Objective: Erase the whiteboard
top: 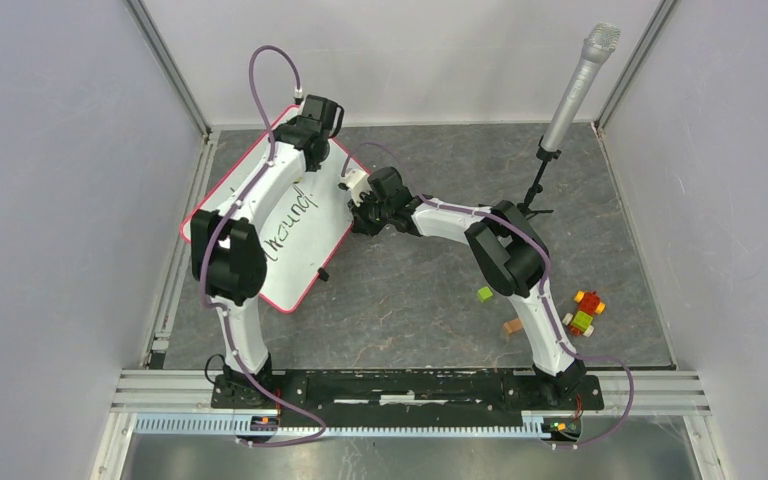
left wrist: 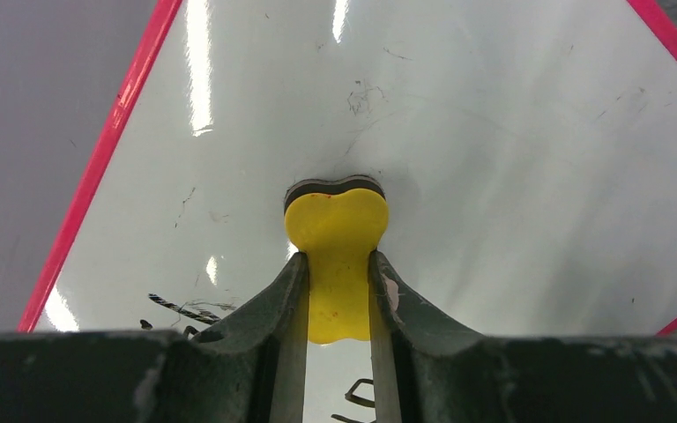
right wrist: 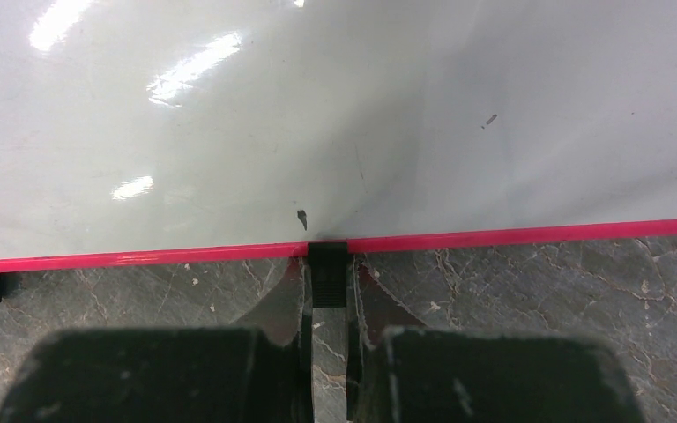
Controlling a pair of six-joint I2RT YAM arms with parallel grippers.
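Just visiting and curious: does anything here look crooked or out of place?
The whiteboard lies skewed, diagonal to the table, with writing on it. A few toy bricks lie scattered at the table's right.

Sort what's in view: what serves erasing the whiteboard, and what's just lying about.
Job in hand:
whiteboard
writing
eraser, held in left gripper
edge clip, pinched by right gripper

Lying about:
microphone
toy blocks
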